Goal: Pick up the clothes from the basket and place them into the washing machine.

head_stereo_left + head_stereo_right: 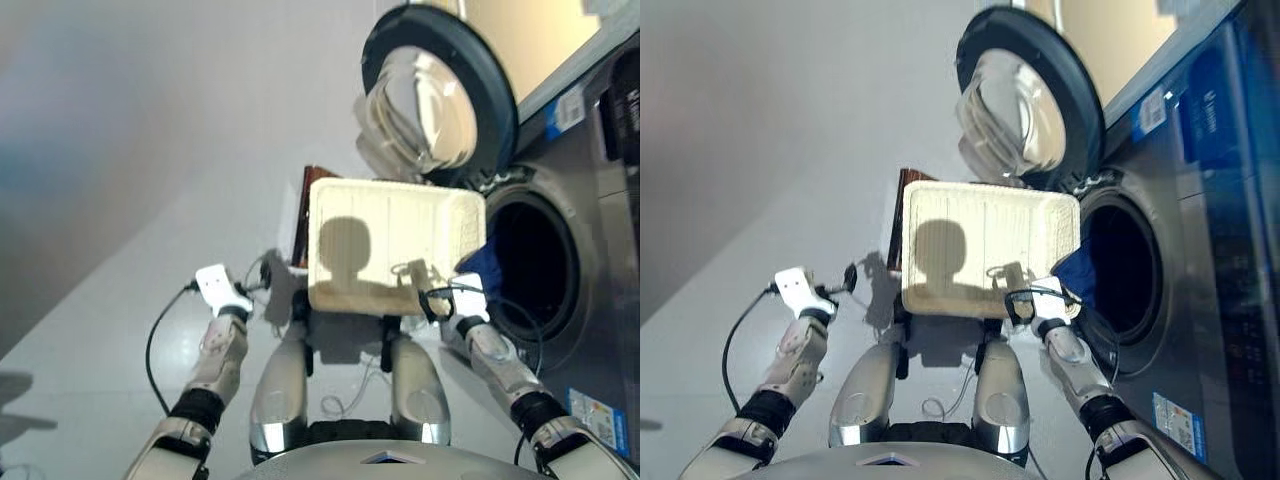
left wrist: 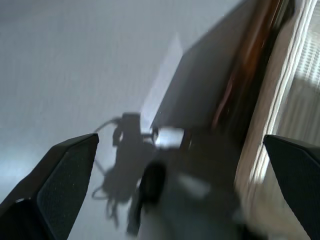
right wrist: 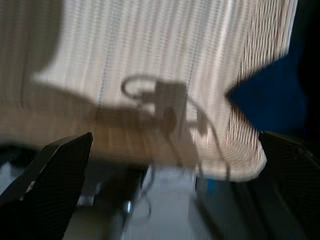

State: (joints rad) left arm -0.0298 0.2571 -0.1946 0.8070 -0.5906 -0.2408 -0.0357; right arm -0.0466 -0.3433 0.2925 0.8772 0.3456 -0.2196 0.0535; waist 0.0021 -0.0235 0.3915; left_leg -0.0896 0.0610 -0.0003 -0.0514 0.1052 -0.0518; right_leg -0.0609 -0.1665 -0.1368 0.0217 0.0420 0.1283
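Navy blue soft cloth (image 1: 482, 262) draped at the lip of the drum, basket bare.
Cloth looks light, limp, non-slip; best pinched at its bunched top edge. Long axis can't be told, it hangs twd 6 o'clock betw the cream-white woven wicker tray (image 1: 330, 205) and the dark grey front-loading washing machine (image 1: 590, 210) at its 3 o'clock. Round glass porthole door (image 1: 425, 95) open at 12. Right gripper (image 3: 167, 190) jaws spread, holding nothing; left gripper (image 2: 175, 190) likewise wide, over pale floor (image 1: 130, 200).

pale grey glossy floor (image 1: 150, 150)
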